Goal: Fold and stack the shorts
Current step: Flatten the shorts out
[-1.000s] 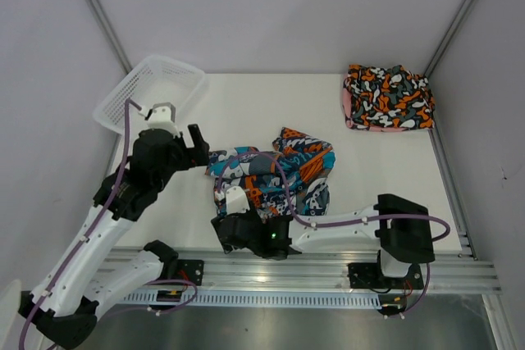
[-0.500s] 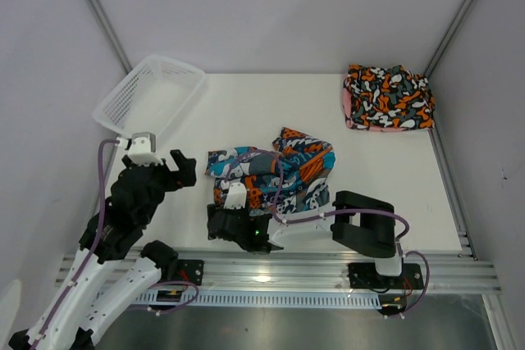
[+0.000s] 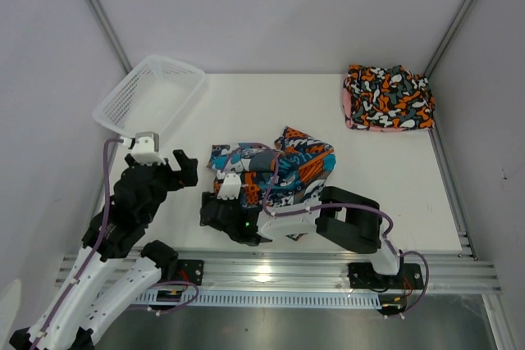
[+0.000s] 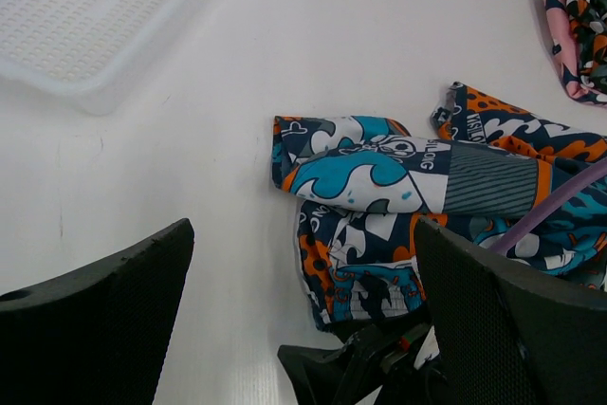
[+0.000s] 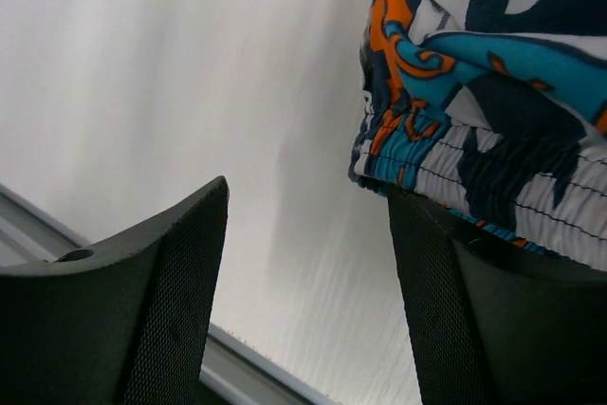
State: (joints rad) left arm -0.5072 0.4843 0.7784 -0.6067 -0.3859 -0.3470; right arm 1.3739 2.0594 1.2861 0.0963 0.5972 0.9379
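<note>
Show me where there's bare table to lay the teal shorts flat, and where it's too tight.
Widest bare table: the back strip between the basket and the folded stack. A smaller patch lies right of the teal shorts, below that stack. Crowded: near left, where the left end effector and right end effector sit by the shorts' edge.

1. The left arm [image 3: 107, 243] leans up and forward from its base at the near left.
2. The left gripper [image 3: 184, 168] points right, its 2 fingers spread wide with nothing between them.
3. The right arm [image 3: 349, 227] is folded low, elbow bent, its forearm reaching left.
4. The right gripper [image 3: 210, 205] sits low, its fingers apart and gripping nothing.
</note>
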